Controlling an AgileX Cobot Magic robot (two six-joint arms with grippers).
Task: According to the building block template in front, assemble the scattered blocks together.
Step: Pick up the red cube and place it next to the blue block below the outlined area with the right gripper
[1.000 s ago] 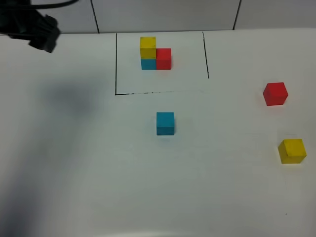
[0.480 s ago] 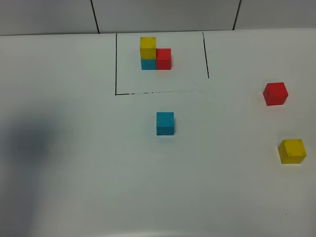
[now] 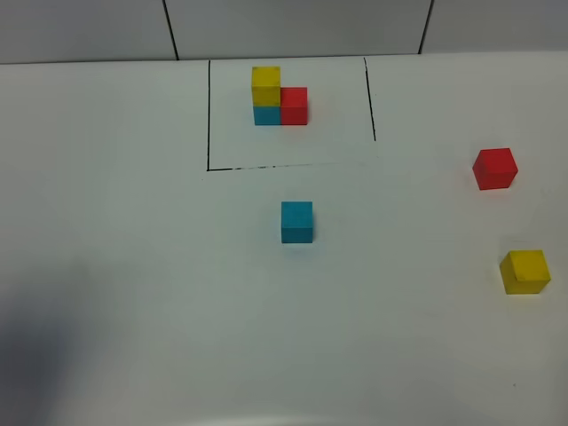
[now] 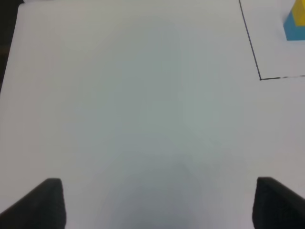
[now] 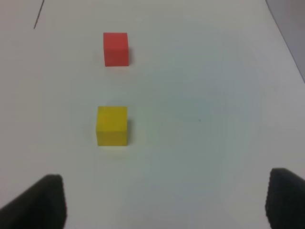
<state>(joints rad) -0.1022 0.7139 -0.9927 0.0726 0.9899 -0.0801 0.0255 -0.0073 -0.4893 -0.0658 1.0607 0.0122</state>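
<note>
You see the left gripper (image 4: 162, 202) only in its wrist view. Two dark fingertips (image 4: 50, 202) poke in at the frame's corners, spread wide with nothing between them. It points down and forward over bare white table (image 3: 133, 266), off to the side of the black outline (image 4: 250, 43). It hangs high above the table.

The right gripper (image 5: 167, 200) looks the same: fingers (image 5: 286, 200) spread wide, nothing pinched, only the tips visible. It is aimed along the table with the yellow block (image 5: 112, 125) ahead of it and the red block (image 5: 116, 48) beyond that, both apart from the fingers.

Both arms lie outside the high view. You only get a soft dark shadow (image 3: 35, 355) at the near left corner of the table.

The building block template (image 3: 279, 96) sits at the back inside the outline (image 3: 209, 115), yellow on cyan with red touching alongside. The left wrist view cuts it off, showing just a yellow and cyan corner (image 4: 295, 21).

The scattered blocks lie loose and well apart:
- The cyan block (image 3: 297, 222) is in front of the outline, mid-table.
- The red block (image 3: 494, 169) is far right.
- The yellow block (image 3: 524, 272) is nearer you, close to the right edge.

Both wrist pictures are clear enough, and the fingertips show at the corners.
</note>
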